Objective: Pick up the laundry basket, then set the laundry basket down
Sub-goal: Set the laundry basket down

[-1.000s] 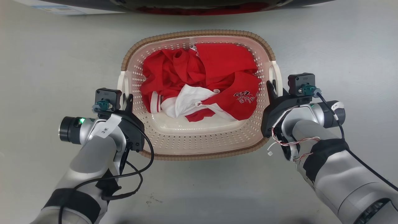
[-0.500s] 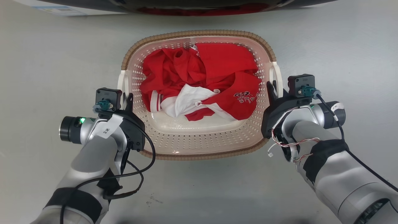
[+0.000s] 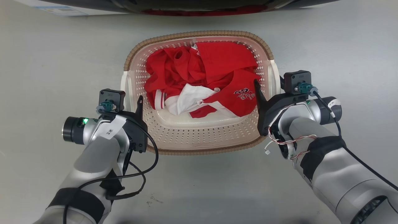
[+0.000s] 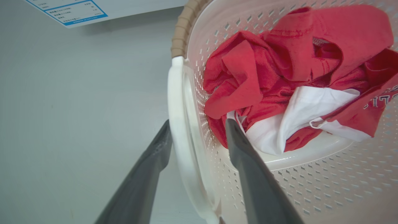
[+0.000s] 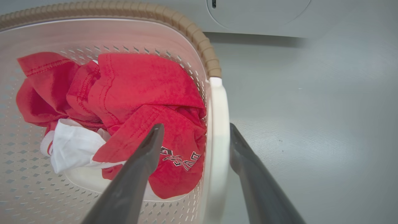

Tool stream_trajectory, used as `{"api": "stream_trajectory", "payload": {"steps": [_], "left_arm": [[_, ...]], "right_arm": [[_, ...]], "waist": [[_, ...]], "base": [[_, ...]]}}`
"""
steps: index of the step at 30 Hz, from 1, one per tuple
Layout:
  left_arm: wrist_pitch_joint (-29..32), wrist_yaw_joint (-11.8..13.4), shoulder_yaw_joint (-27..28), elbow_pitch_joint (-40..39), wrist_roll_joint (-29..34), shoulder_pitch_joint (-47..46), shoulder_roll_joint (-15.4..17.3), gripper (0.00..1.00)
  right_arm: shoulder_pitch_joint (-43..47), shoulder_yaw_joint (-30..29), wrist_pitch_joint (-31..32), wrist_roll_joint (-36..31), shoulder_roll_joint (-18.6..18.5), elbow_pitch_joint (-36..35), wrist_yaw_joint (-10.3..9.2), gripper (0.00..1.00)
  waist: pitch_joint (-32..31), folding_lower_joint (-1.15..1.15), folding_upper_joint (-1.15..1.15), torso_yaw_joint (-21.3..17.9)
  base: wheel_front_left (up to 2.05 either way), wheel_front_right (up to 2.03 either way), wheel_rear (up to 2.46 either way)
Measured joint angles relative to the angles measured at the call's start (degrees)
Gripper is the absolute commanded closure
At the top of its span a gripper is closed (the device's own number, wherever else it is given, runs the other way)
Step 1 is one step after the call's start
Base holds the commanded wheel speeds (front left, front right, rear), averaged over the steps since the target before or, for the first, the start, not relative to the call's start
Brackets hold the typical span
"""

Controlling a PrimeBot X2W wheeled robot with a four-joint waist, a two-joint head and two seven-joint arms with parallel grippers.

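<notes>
Head view hides outer fingers (image 4: 146, 168); left tool (image 4: 198, 122) and right tool (image 5: 195, 125) straddle laundry basket (image 3: 199, 33) handles (image 4: 178, 140), both spread.

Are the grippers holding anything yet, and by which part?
Nothing yet. The left gripper straddles the laundry basket's left handle, the right gripper its right handle; both are open, unclamped.

The laundry basket (image 3: 199, 138) sits on the floor (image 3: 46, 62), before the washing machine (image 3: 199, 4). In it lie clothes (image 3: 211, 71). The left gripper (image 4: 197, 124) straddles its left handle (image 4: 175, 124); the right gripper (image 5: 195, 126) straddles its right handle (image 5: 217, 124).
</notes>
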Motion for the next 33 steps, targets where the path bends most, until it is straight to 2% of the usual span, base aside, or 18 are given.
{"api": "stream_trajectory", "payload": {"steps": [8, 21, 33], "left_arm": [[-0.46, 0.02, 0.07, 0.29, 0.0, -0.04, -0.11, 0.0], [-1.22, 0.18, 1.26, 0.24, -0.51, 0.0, -0.1, 0.0], [-1.53, -0.03, 3.11, -4.41, -0.58, 3.11, 0.12, 0.0]], "right_arm": [[0.0, 0.25, 0.0, 0.48, 0.02, 0.48, 0.0, 0.0], [0.01, -0.33, -1.67, 0.87, 0.11, 2.92, 0.0, 0.0], [0.62, -2.1, -3.11, 1.05, 0.14, 2.61, 0.52, 0.0]], "waist": [[-0.07, 0.0, 0.0, 0.0], [-2.88, 0.0, 0.0, -0.49], [-9.45, 0.0, 0.0, -1.26]], "base": [[0.0, 0.0, 0.0], [0.0, 0.0, 0.0], [0.0, 0.0, 0.0]]}}
